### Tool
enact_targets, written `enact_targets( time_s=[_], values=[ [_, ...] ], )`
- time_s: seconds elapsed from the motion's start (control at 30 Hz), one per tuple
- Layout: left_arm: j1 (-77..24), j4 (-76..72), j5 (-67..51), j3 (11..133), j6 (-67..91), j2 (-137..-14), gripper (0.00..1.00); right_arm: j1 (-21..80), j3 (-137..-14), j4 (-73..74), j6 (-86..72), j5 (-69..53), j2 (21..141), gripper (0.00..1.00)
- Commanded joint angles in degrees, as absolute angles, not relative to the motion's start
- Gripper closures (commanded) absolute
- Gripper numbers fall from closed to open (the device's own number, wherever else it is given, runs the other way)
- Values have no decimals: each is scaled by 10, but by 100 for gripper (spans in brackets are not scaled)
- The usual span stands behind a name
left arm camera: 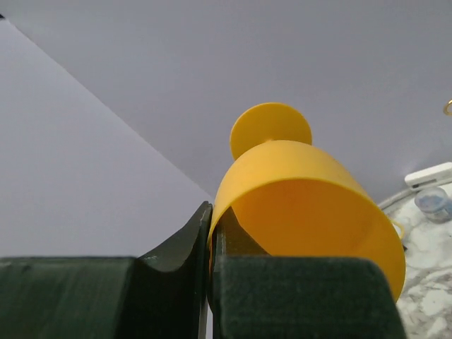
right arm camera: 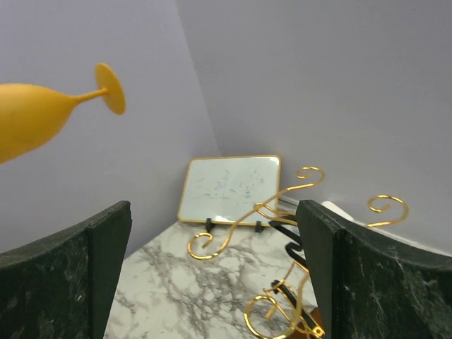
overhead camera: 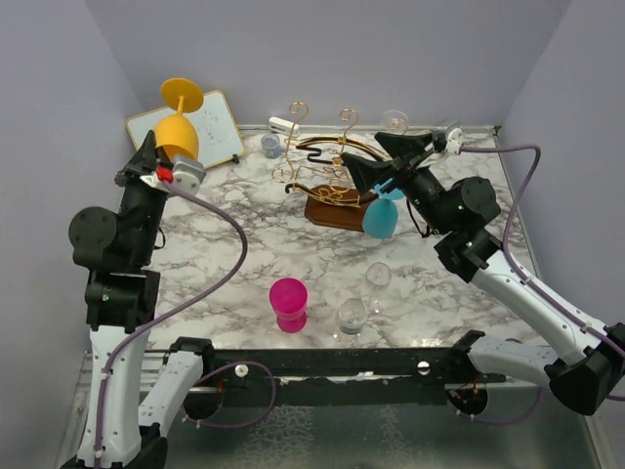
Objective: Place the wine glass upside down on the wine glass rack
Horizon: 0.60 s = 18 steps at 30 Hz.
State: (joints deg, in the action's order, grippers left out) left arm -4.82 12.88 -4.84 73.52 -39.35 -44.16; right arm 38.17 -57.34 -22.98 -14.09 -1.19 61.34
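Wine glass (overhead camera: 177,133) (smooth opaque yellow) in left claw (left arm camera: 210,240).

Plain lavender-grey walls (overhead camera: 332,49) close in on three sides around a white, grey-veined marble-patterned counter (overhead camera: 322,254) — soft, even light throughout.

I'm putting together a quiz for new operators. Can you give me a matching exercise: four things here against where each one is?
1 yellow glass
2 pink cup
3 whiteboard
4 rack

A standing at the front middle
B propped at the back left
C pinched in the shut left gripper
D right by the open right gripper

Pairs: 1-C, 2-A, 3-B, 4-D
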Motion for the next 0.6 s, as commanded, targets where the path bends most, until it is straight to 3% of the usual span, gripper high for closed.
enact_targets(
  time_s=[0.0, 0.23, 0.43, 0.57],
  values=[
    [-44, -236, -146, 575, -471, -388, 100, 381, -618, -273, -209, -118, 644, 0],
    [-44, -587, -241, 378, -597, -352, 100, 379, -659, -336, -301, -261, 703, 1],
    [-46, -910, -341, 238, -729, -421, 100, 379, -664, -451, -416, -339, 770, 12],
    [-52, -1011, -340, 226, -767, -479, 100, 379, -698, -483, -482, -357, 831, 17]
  ],
)
